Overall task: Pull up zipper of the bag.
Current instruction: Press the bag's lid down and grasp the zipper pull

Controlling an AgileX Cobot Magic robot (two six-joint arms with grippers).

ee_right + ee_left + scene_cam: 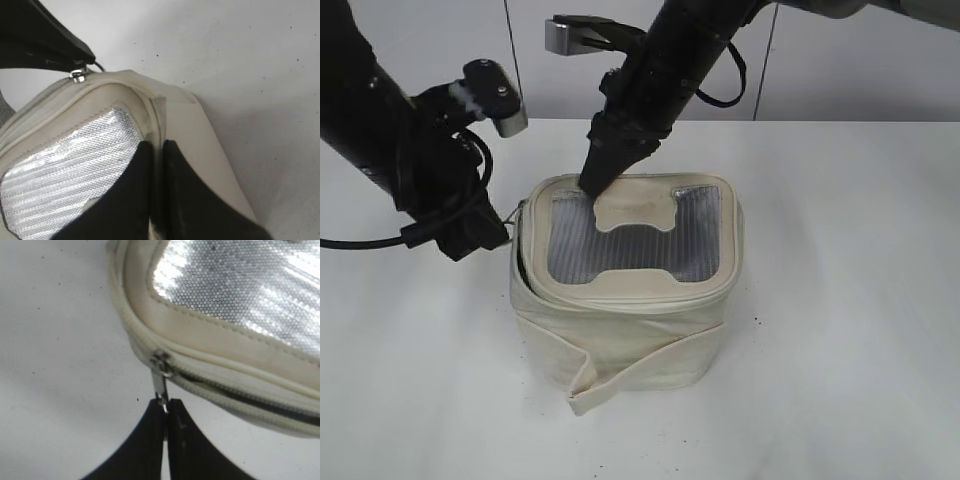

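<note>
Black left gripper (165, 412), at the left of the cream bag (630, 330), pinches a silver zipper pull (161, 385) on its soft, floppy rim, while the right gripper (592, 183), fingers together on a fold of the cream edge, steadies the mesh top.

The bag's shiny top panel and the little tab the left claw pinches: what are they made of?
The top panel looks like silvery-grey mesh: fine dots and a streaky sheen. The tab, the zipper pull, seems to be bright metal, given its glint. The bag itself looks like matte cream fabric with visible stitching.
</note>
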